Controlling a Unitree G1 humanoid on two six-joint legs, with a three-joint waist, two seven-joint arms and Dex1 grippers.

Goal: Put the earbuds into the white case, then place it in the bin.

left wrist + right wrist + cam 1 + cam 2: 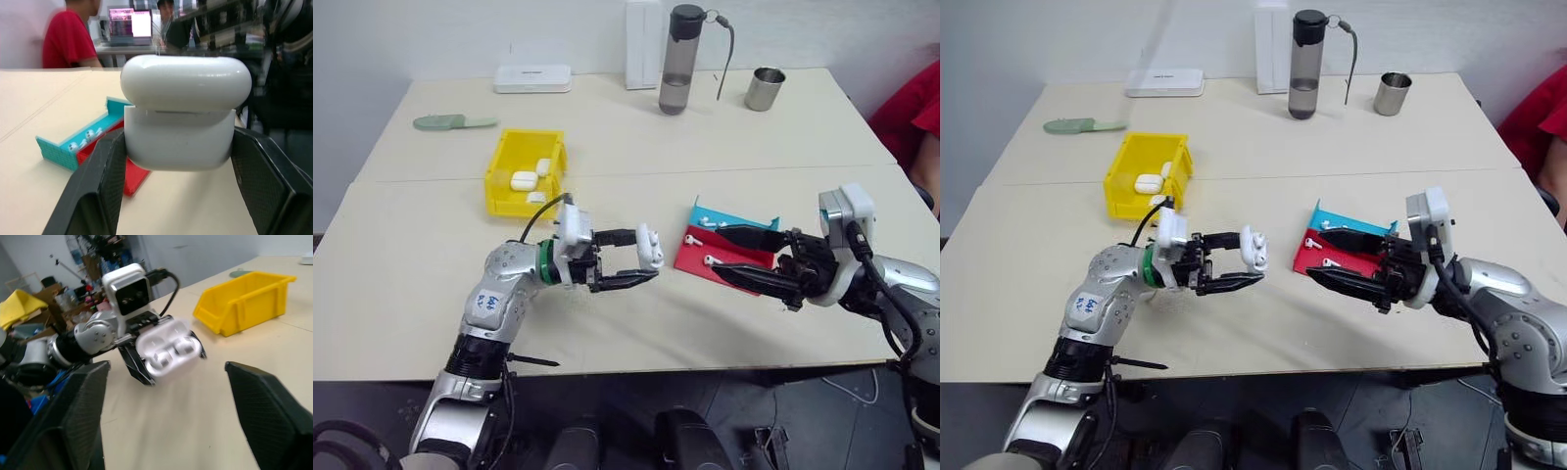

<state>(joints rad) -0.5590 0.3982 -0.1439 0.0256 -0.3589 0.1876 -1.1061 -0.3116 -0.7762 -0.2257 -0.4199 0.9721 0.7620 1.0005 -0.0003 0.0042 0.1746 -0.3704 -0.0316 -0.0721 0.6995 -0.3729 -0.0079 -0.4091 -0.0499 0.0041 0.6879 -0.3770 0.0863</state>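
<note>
I've got the left claw [648, 259] clamped on the white case [650, 246], holding it up above the worktop [636, 333] with its fingers pointing level toward the right arm. In the right wrist view the case's lid is swung open and two rounded white shapes sit in its wells — I take them for earbuds [172, 350], though the blur keeps me from being sure. In the left wrist view the open case is seen from the back, on its hinge side.

The right claw [717, 252] faces the left one across a gap, its two black fingers spread well apart and gripping nothing; it hangs much higher than the red and blue tray [690, 257]. A few loose earbuds [707, 219] lie in that tray, some on the blue half, some on the red.

The yellow bin [505, 162] stands on the worktop beyond the left arm, well apart from the held case, with several other white cases [524, 180] lying in it.

Along the far edge I see a flat white box [532, 78], a dark bottle [677, 59] and a metal cup [764, 88]. A person in a red top [913, 113] sits at the right side.
</note>
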